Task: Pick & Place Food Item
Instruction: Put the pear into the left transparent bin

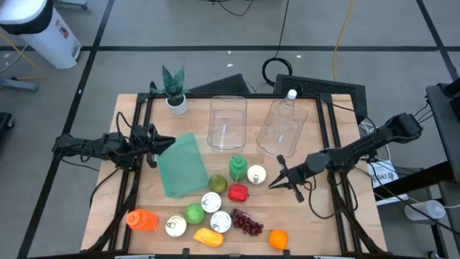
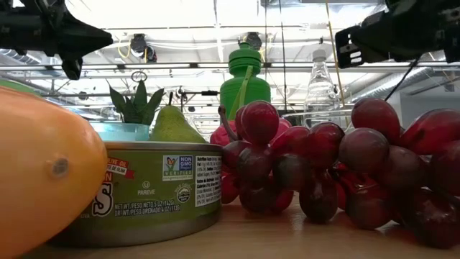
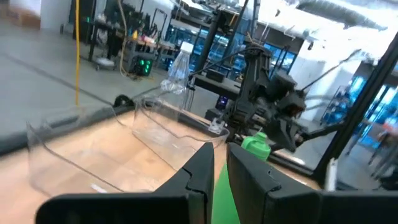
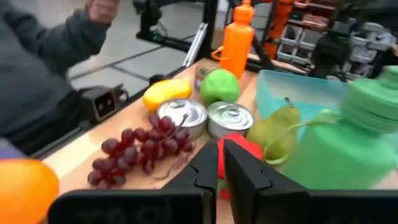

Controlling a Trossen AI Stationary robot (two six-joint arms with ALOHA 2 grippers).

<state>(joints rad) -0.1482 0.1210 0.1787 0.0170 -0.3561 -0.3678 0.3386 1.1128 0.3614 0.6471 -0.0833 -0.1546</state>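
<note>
Several food items lie at the table's near side: red grapes (image 1: 246,223), an orange (image 1: 278,239), a yellow fruit (image 1: 207,236), a green round fruit (image 1: 194,213), a pear (image 1: 218,183), a red item (image 1: 238,192) and tin cans (image 1: 210,202). A green bottle (image 1: 238,167) stands among them. My right gripper (image 1: 273,184) hovers shut just right of the red item (image 4: 239,152), which shows beyond its fingers (image 4: 221,171). My left gripper (image 1: 157,146) is slightly open at the left edge of a teal tray (image 1: 183,167). In the low view both grippers (image 2: 68,39) (image 2: 359,39) stay well above the table.
A clear bin (image 1: 228,121) and a clear bottle (image 1: 282,126) stand at the far side, with a potted plant (image 1: 174,90) at the far left. An orange bottle (image 1: 141,219) stands at the near left. A person's sleeve (image 4: 37,56) shows beyond the table's near edge.
</note>
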